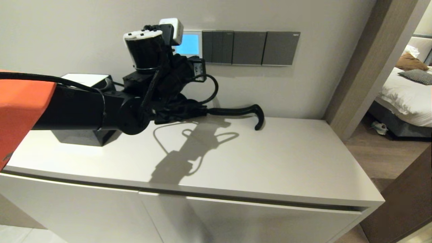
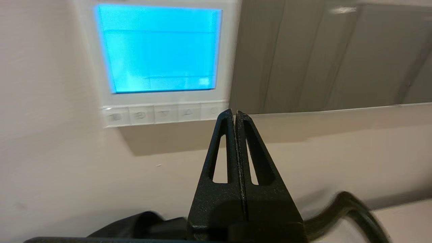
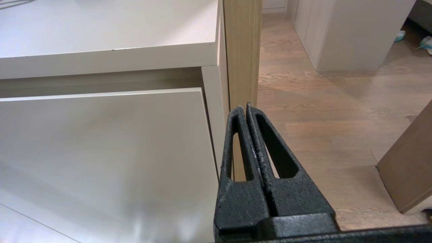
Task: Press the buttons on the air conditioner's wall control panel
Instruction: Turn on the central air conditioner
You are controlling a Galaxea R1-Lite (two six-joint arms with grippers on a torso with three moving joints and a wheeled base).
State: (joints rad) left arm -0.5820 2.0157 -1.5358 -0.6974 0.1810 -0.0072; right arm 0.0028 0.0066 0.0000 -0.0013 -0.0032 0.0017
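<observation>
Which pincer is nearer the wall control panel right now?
Left. The left pincer, shut, points its tips at the end of the buttons on the wall control panel. The right pincer, shut, hangs low by the cabinet front.

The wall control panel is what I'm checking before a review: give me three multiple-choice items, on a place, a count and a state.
1. The left gripper has its tips:
A. just below the right end of the buttons
B. on the screen
C. on the cabinet top

2. Buttons in the row under the wall control panel screen:
A. two
B. five
C. eight

3. The right gripper is:
A. shut on a cable
B. wide open
C. shut on nothing, low beside the cabinet

Answers: 1 A, tips meet under the row's end; 2 B, five squares show; 3 C, fingers meet empty.
</observation>
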